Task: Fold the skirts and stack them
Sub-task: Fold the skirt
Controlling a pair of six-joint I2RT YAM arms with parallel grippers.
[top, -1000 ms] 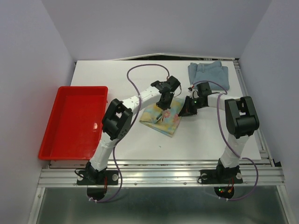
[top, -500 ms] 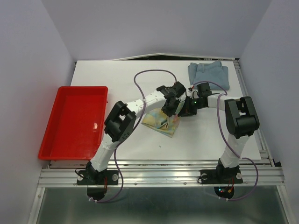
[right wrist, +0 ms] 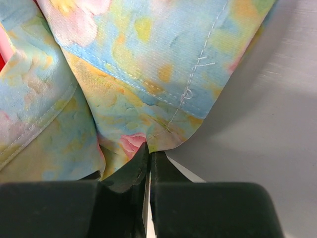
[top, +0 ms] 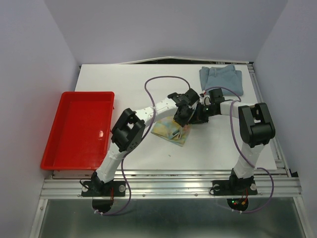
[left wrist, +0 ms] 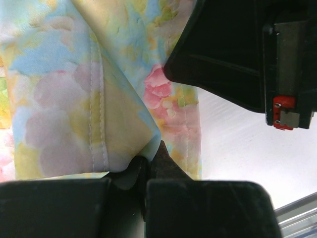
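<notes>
Nearest me, the small pastel floral cloth skirt (top: 170, 133) lay bunched on the white table (top: 218, 148), about midway across. Most of its cloth trailed toward my left and the near edge. My left end effector (left wrist: 148, 166) was clamped on a stitched hem fold of it, with no gap between the fingers. My right end effector (right wrist: 149, 159) was likewise pinched tight on a seamed corner. The two grips sat almost touching each other at the skirt's far right edge, so the cloth's long axis ran from them leftward and slightly nearer. I judged the fold half made, with the held edge to be carried over the slack part. Beyond, well apart in the far right corner, the light blue denim skirt (top: 221, 78) lay flat and looked folded. My right arm was the nearer to it. The red plastic tray (top: 79, 129) sat off to my left.
</notes>
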